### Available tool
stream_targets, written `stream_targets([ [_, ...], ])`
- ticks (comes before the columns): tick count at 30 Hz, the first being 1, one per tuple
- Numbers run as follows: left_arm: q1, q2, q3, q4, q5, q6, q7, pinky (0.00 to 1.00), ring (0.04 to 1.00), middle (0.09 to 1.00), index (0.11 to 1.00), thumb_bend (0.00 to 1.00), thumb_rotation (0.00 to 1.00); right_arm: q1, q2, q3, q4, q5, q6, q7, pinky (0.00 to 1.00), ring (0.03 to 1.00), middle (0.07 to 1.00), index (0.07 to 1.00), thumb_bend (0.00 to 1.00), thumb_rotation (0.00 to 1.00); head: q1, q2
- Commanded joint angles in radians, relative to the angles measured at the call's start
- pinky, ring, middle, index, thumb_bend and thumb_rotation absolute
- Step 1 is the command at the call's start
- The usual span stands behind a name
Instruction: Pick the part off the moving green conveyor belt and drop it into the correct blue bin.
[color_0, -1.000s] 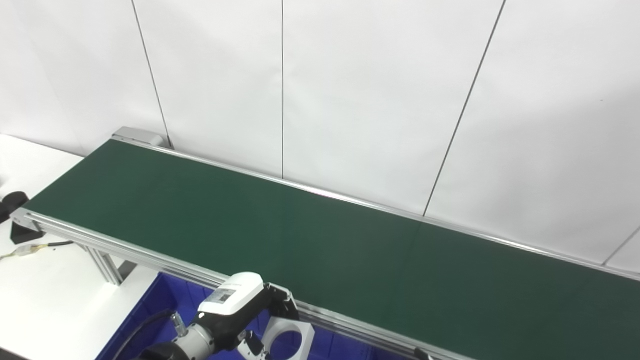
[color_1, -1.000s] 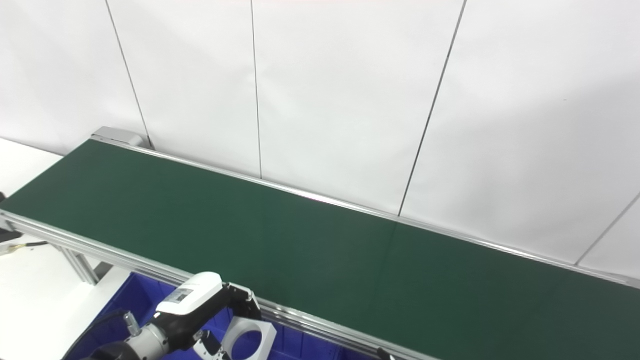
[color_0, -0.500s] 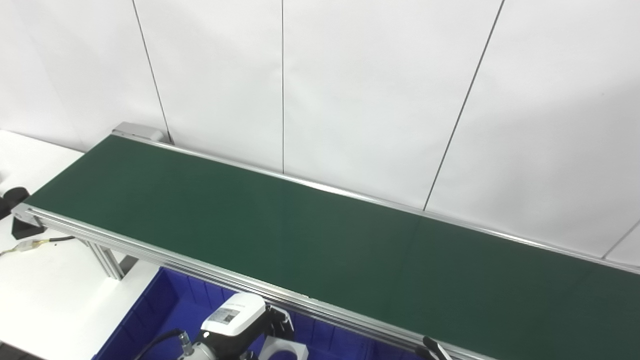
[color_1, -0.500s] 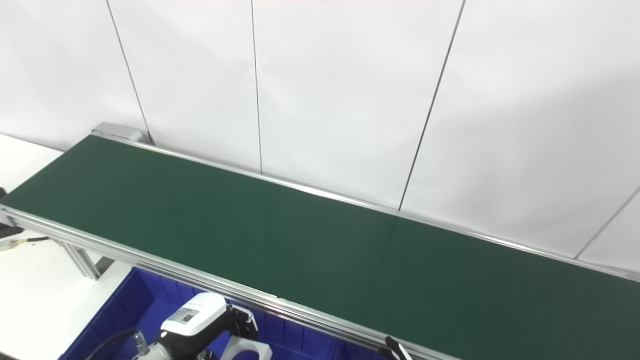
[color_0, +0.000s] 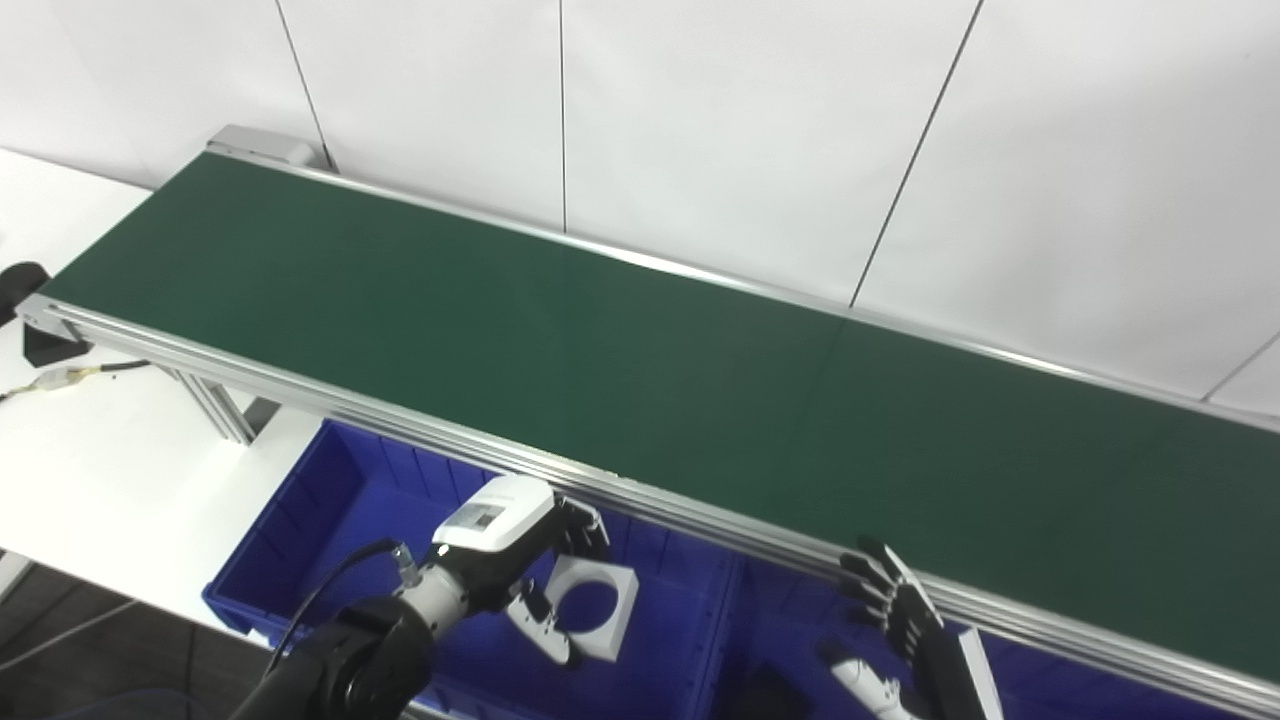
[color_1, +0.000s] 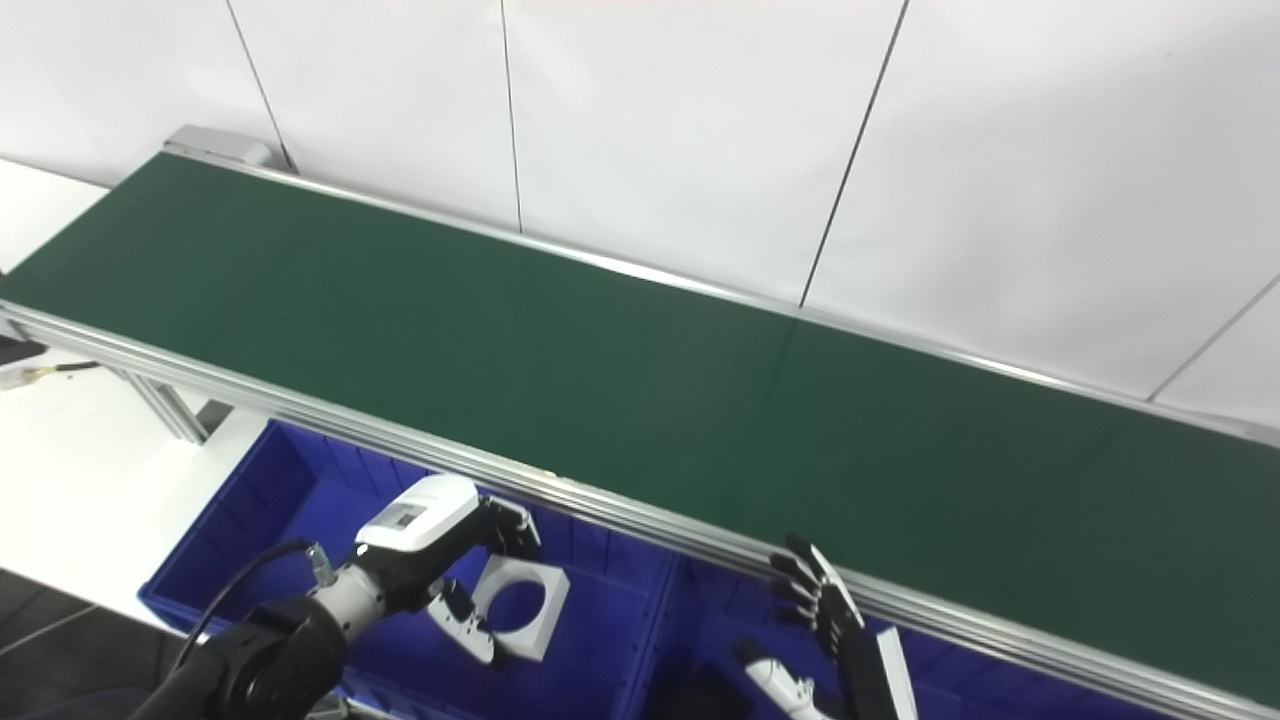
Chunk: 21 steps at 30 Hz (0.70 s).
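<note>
My left hand is shut on a white square part with a round hole and holds it over the left blue bin, just in front of the conveyor's near rail. The part also shows in the right eye view. My right hand is open and empty, fingers spread, over the right blue bin. The green belt carries nothing.
The conveyor's aluminium near rail runs just above both bins. A white table lies to the left, with a black object and a cable at the belt's left end. A white panelled wall stands behind.
The camera has tilted down, bringing the blue bins and my right hand into view. My left hand still holds the white part, now over the left bin.
</note>
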<state>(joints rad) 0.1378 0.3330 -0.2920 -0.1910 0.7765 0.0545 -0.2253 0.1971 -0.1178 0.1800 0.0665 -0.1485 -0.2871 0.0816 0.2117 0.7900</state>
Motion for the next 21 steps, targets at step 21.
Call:
stream_targets([
  [21,-0.049,0.01,0.011,-0.014,-0.038,0.012,-0.04,0.65,0.642,0.617,0.498,0.52,0.03,0.004,0.016,0.004,-0.051,-0.01,0.004,0.0,0.69,0.766,0.831,0.893,0.72,0.53,-0.07,0.004],
])
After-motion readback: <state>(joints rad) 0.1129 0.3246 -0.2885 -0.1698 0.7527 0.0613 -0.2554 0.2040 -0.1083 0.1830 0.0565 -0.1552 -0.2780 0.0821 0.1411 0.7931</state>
